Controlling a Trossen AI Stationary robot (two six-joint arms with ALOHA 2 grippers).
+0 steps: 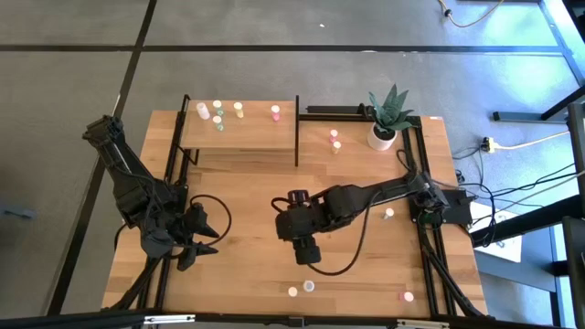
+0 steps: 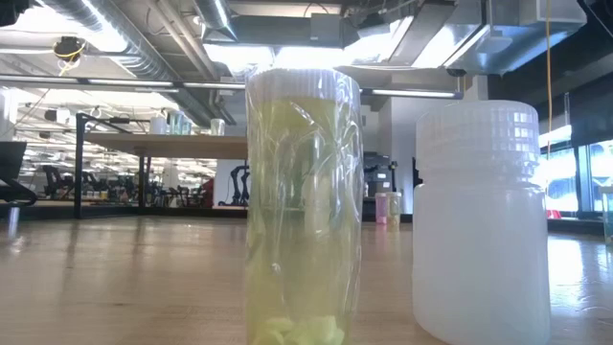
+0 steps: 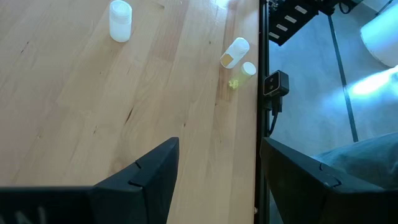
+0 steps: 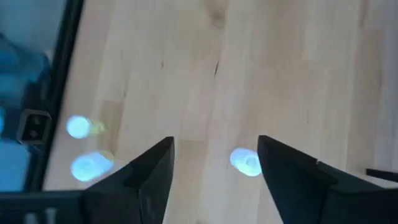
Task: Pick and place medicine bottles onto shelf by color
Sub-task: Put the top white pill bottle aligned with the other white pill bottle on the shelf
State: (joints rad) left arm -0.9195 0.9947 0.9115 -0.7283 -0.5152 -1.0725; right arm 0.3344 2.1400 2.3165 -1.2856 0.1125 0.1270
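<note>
Five little bottles sit on the shelf, about six wait on the table, and the right gripper hangs partly open and empty near one.

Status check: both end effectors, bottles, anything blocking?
Right end effector open, high over the front-centre table, a bottle between its fingers, not gripped. Left end effector open, empty, waiting front-left. Five bottles on the shelf. Nothing blocking.

light-wood shelf, whitish medicine bottles, green plant, white pot
</note>
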